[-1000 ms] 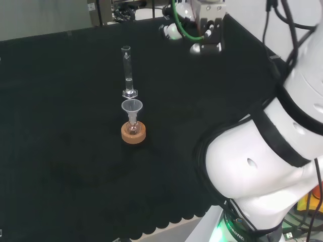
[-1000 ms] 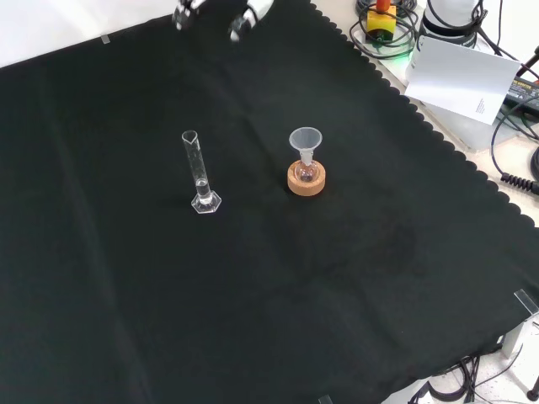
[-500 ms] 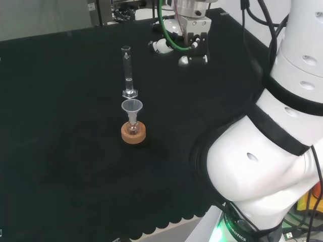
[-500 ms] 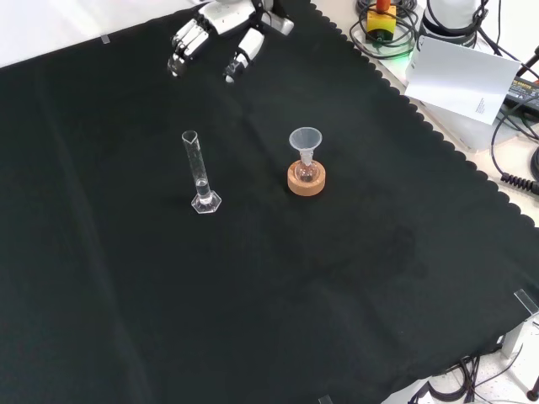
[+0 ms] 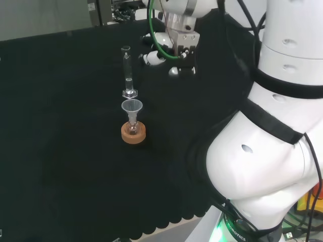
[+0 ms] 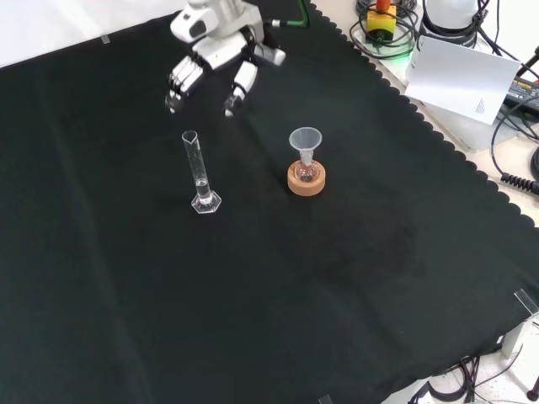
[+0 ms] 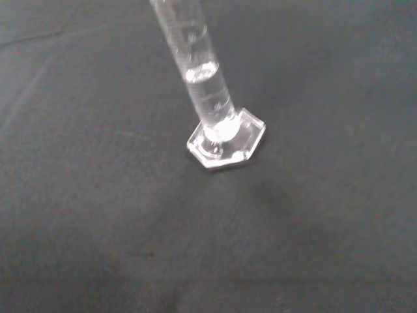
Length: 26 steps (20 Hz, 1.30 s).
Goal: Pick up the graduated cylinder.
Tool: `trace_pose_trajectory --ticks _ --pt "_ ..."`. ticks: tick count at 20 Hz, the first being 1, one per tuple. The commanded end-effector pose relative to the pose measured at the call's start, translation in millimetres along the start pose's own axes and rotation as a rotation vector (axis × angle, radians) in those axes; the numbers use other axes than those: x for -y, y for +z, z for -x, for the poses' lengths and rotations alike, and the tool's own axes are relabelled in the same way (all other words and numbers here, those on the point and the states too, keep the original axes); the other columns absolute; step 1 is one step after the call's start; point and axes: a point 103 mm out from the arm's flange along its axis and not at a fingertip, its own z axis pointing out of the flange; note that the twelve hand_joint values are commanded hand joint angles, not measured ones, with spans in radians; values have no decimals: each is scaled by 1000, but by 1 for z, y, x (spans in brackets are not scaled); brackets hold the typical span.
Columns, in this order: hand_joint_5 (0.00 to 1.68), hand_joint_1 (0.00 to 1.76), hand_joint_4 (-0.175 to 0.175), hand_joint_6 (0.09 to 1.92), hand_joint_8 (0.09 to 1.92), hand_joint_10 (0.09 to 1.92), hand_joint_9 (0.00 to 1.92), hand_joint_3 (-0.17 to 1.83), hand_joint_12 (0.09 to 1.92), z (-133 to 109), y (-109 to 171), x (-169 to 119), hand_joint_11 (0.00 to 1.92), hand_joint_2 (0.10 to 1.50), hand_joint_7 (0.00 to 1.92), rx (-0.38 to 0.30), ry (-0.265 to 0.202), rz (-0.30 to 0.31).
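Since a moment ago the hand (image 6: 215, 63) has come down and closer to the graduated cylinder (image 6: 199, 172). In the front view the cylinder stands upright on the black cloth (image 6: 337, 278), just below the hand, a little water in it. The fingers (image 6: 178, 84) are spread open and relaxed, holding and touching nothing. A small flask with a funnel (image 6: 305, 160) sits nearby on its cork ring (image 6: 306, 183).

A clear graduated cylinder (image 7: 210, 98) stands on black cloth (image 7: 98, 228), seemingly holding liquid.
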Motion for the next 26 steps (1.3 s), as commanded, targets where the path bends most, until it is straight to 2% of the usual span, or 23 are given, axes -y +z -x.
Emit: trace_pose_trajectory --ticks 1,4,9,11,16,21,26 --pt "335 715 -65 87 688 669 455 -175 1339 2 22 -23 304 1094 218 -134 -75 61" --pt "379 770 -64 87 683 645 500 -175 1323 2 31 -26 349 1065 240 -196 -103 84" --pt "412 828 -60 87 673 617 535 -175 1309 6 43 -35 406 1043 254 -255 -134 76" --pt "416 841 -60 87 671 611 531 -175 1304 8 48 -39 398 1036 256 -288 -141 76" --pt "430 870 -57 87 663 595 525 -175 1306 12 61 -46 352 1019 270 -340 -195 68" --pt "441 883 -57 87 661 589 520 -175 1307 10 72 -55 320 1013 283 -417 -250 69" --pt "459 890 -58 87 667 592 536 -175 1315 6 83 -62 323 1012 307 -480 -282 79"
